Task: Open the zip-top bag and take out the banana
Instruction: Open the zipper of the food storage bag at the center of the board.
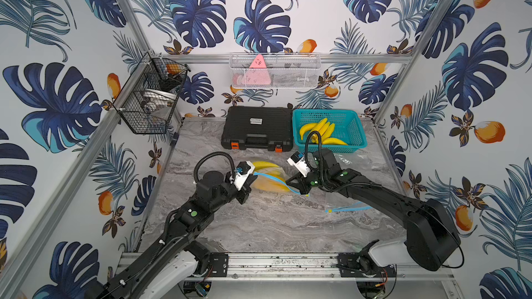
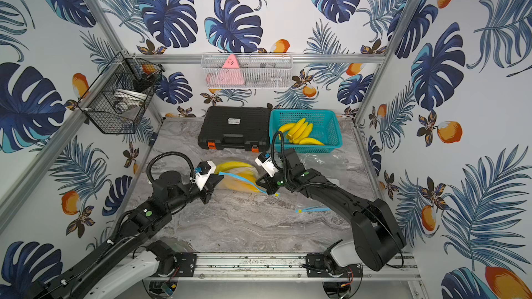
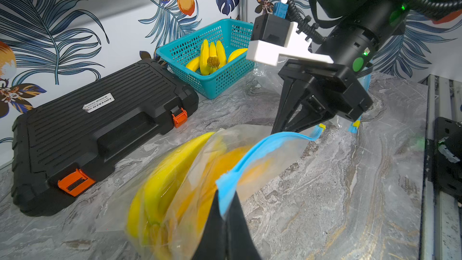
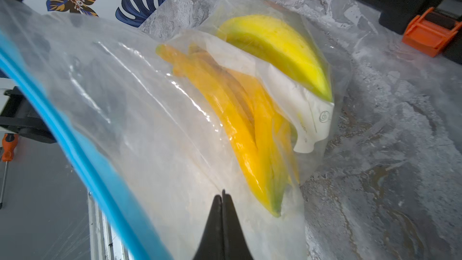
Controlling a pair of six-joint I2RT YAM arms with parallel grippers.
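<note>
Lying just in front of the case point(image 1: 257, 127): bag point(image 1: 270, 184), banana point(image 1: 266, 164) inside, seen yellow through the plastic. Clamped at the blue zip edge point(image 3: 250, 151) by the left gripper point(image 3: 225, 208), fully closed. Pinched at the clear plastic by the right gripper point(image 4: 222, 193), closed too.

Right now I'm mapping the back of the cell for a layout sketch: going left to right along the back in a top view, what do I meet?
black wire basket on the left frame → black case on the table → teal basket holding bananas. I leave out the white mesh basket on the wall, because it sits above the case.
</note>
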